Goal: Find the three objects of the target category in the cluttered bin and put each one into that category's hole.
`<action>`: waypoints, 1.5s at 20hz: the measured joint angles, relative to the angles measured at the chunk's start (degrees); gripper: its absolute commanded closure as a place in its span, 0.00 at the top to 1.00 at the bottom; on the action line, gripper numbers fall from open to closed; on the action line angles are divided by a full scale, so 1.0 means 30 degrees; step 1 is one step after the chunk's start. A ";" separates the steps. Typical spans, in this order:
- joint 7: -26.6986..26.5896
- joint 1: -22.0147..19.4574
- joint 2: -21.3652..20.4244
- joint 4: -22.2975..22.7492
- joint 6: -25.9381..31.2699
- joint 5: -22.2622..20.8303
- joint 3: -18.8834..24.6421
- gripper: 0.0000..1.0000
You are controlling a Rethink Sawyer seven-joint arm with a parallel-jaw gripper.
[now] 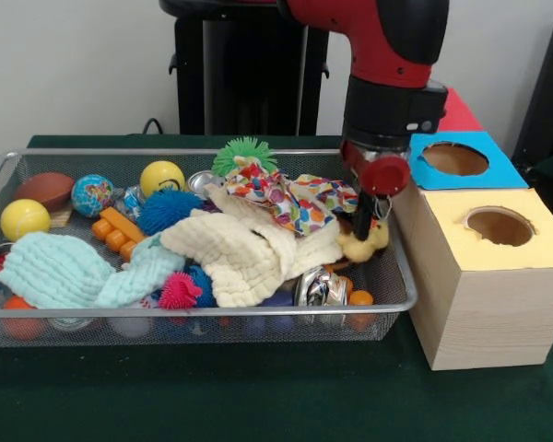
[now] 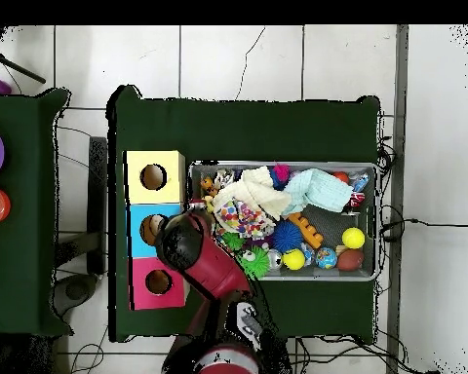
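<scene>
Right now our claw [image 1: 364, 226] is down in the wire bin [image 1: 401, 276] at its end beside the boxes, just over a fuzzy yellow duck [image 1: 364, 244]; we cannot tell whether it is apart or together. Seemingly nothing is posted yet: the yellow box [image 1: 498, 267] hole looks empty, while soft cloths, spiky balls and smooth balls crowd the bin.
</scene>
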 measured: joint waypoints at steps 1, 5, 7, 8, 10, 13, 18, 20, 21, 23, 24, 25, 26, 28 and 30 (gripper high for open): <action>0.0000 0.0297 -0.0244 -0.0017 0.0695 -0.0107 -0.0480 0.00; 0.0000 0.1157 -0.1271 -0.0155 0.3715 -0.0749 -0.1866 0.00; 0.0000 0.1481 -0.1829 -0.0273 0.5456 -0.1171 -0.2360 0.00; 0.0000 0.1577 -0.2033 -0.0320 0.6070 -0.1308 -0.2503 0.00; 0.0000 0.1764 -0.2489 -0.0431 0.7361 -0.1620 -0.2795 0.00; 0.0000 0.1895 -0.3020 -0.0555 0.8432 -0.1947 -0.3060 0.00; 0.0000 0.1903 -0.3509 -0.0851 0.8616 -0.2081 -0.3416 0.00; 0.0000 0.1872 -0.3564 -0.0945 0.8616 -0.2085 -0.3443 0.00; 0.0000 0.1836 -0.3582 -0.0961 0.8616 -0.2085 -0.3435 0.00; 0.0000 0.1579 -0.3617 -0.0978 0.8616 -0.2085 -0.3363 0.00; 0.0000 0.1229 -0.3613 -0.0978 0.8609 -0.2085 -0.3256 0.00; 0.0000 0.1096 -0.3609 -0.0981 0.8605 -0.2085 -0.3220 0.00; 0.0000 0.0931 -0.3599 -0.0979 0.8555 -0.2085 -0.3166 0.00; 0.0000 0.0573 -0.3562 -0.0981 0.8408 -0.2081 -0.3041 0.00; 0.0000 -0.0128 -0.3373 -0.0981 0.7727 -0.2081 -0.2724 0.00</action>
